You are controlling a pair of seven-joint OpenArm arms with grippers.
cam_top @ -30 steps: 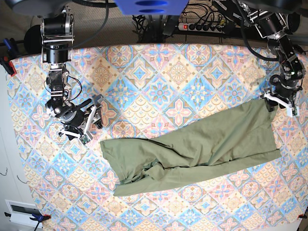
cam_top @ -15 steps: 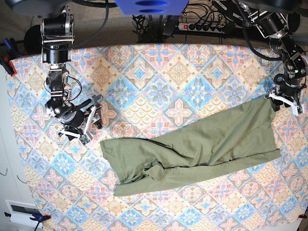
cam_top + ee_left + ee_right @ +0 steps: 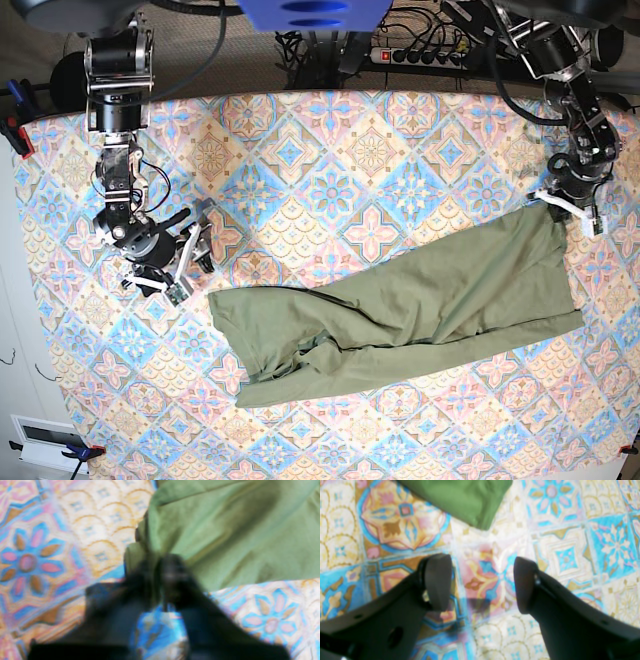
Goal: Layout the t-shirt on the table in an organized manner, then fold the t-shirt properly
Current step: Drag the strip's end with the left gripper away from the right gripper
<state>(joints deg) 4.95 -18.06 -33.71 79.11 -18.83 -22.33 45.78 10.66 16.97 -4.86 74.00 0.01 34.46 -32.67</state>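
left gripper pinches the t-shirt corner

right gripper gapes wide, holding nothing, over the patterned table at frame left; cables lie beyond the top edge.

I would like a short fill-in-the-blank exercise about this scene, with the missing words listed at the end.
1. The left tool is shut on a corner of the ____.
2. The right tool is ____, with nothing between its fingers.
3. The t-shirt has the colour olive-____.
4. The garment lies crumpled on the patterned ____.

Missing words: t-shirt; open; green; table
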